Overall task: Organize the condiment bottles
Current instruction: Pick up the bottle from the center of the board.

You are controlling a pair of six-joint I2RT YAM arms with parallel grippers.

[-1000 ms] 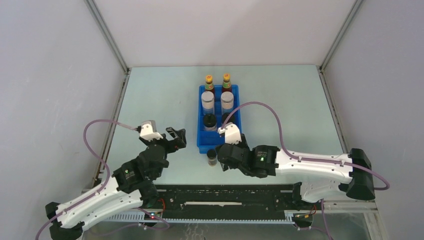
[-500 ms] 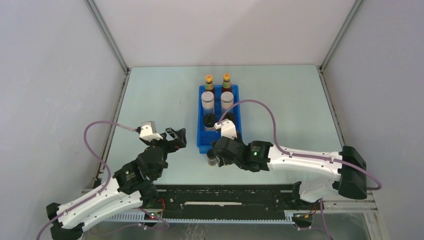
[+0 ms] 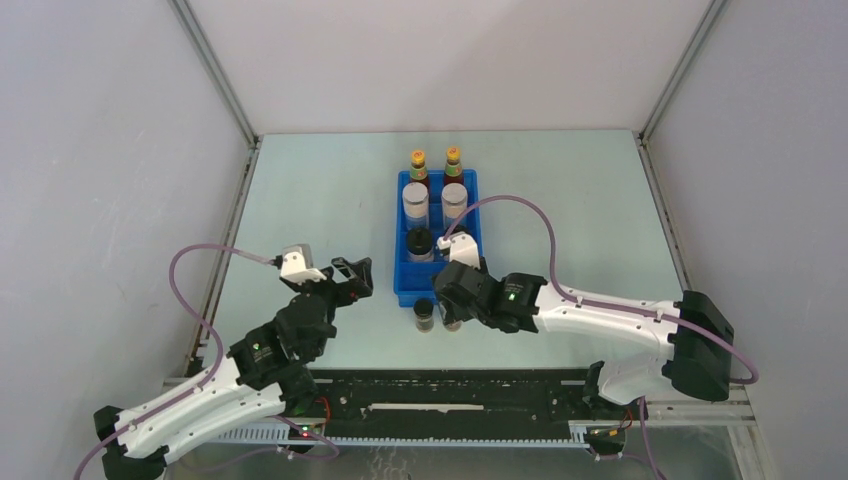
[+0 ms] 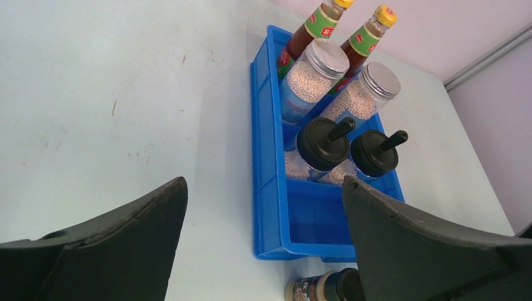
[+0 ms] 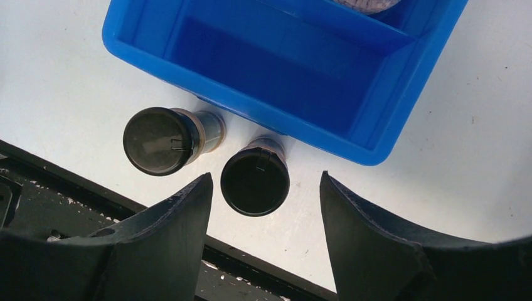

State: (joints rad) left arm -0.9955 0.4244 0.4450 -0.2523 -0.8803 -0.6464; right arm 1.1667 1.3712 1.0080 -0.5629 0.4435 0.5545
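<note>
Condiment bottles [image 3: 415, 205]: red sauce pair [image 4: 320, 25] stands at the far end of the blue tray [image 4: 263, 94]; grey-lidded jars [image 4: 326, 56] next; black-lidded jars [image 4: 323, 143] mid-tray; tiny dark jars [image 5: 155, 141] stand on the table [image 3: 320, 200] just outside the tray's near wall, table edge close behind. Right gripper [image 5: 265, 177], edged closer to the tray, is spread around the right-hand jar, gaps both sides. Left gripper [image 4: 263, 183], left of the tray, unmoved, gapes wide, holding nothing.

Bright, even overhead light; soft shadows, sharp focus
</note>
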